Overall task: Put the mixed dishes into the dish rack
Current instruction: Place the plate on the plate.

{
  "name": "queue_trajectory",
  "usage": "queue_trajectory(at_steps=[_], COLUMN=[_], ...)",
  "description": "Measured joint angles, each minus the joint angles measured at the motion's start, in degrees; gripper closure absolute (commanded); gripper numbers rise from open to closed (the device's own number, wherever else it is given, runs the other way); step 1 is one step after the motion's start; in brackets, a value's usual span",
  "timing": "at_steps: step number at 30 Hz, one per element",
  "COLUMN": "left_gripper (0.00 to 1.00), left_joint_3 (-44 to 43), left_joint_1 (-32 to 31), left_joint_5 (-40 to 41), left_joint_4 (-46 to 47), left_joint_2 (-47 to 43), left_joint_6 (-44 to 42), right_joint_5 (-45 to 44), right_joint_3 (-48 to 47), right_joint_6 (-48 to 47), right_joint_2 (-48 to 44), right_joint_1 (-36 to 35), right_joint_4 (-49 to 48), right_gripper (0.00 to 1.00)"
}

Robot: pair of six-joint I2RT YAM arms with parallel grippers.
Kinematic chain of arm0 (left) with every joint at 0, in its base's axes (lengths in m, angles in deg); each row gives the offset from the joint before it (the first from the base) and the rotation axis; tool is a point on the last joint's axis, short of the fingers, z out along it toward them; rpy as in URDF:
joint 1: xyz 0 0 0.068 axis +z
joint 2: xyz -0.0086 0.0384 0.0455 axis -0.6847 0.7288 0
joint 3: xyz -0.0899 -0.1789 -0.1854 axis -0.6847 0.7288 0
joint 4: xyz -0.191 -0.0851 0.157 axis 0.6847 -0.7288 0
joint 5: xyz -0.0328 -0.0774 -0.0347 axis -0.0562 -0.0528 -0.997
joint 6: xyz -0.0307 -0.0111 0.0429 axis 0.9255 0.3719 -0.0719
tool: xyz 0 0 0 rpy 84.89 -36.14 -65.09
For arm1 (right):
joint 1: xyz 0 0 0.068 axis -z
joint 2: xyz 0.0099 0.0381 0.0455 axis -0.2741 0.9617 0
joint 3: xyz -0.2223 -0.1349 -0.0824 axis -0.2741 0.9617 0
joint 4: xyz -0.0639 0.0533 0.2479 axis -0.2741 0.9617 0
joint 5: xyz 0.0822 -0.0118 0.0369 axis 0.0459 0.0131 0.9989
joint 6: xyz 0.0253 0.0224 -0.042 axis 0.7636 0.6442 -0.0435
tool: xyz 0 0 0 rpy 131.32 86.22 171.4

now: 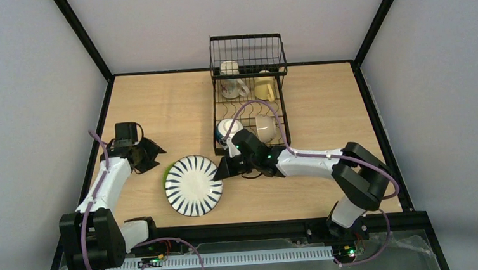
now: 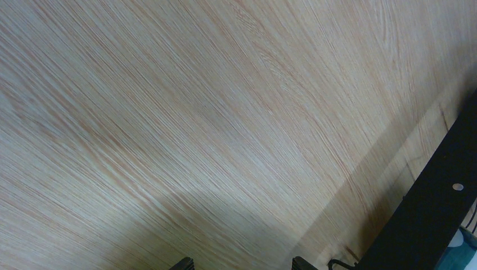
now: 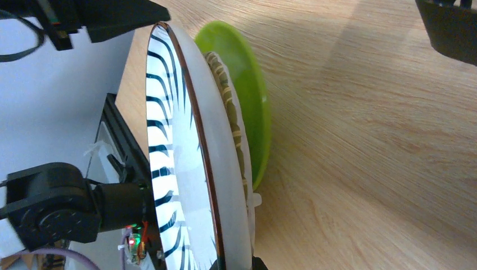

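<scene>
Pinching the rim of the white plate with dark radial stripes, the right gripper is seen just in front of the near left corner of the dish rack. Its jaws are closed on the plate's rack-side edge. In the right wrist view the striped plate is shown lying over a plate with a yellowish patterned rim, with a green plate behind that. Whether the second plate is also caught between the fingers cannot be told.

Inside the rack, a blue-outside white bowl and a cream bowl are held side by side at the near end of the lower level. A pale patterned mug and a yellow mug are set further back, near the raised upper basket.

The left gripper is held well to the left of the rack over the wooden table. Its jaws are spread and nothing is seen between them.
</scene>
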Motion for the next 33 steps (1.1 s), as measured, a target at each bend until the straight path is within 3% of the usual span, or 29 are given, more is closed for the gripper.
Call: queue_trajectory(at_steps=[14, 20, 27, 33], left_gripper=[0.01, 0.01, 0.01, 0.01], left_joint_3=[0.3, 0.5, 0.8, 1.2], left_joint_1=[0.0, 0.0, 0.0, 0.0], left_joint_5=[-2.8, -3.5, -4.0, -4.5], left_joint_4=[0.0, 0.0, 0.0, 0.3], left_joint_2=[0.2, 0.5, 1.2, 2.2], left_joint_6=[-1.6, -2.7, -3.6, -3.8], right_joint_5=[0.3, 0.8, 0.5, -0.7], right_joint_3=[-0.1, -1.5, -2.9, -2.9], right_joint_6=[2.3, 3.0, 3.1, 2.9], right_joint_2=[8.9, 11.2, 13.7, 14.4], right_joint_1=[0.0, 0.0, 0.0, 0.0], right_joint_4=[-7.6, -9.0, -9.0, -8.1], right_gripper=[0.99, 0.86, 0.58, 0.56])
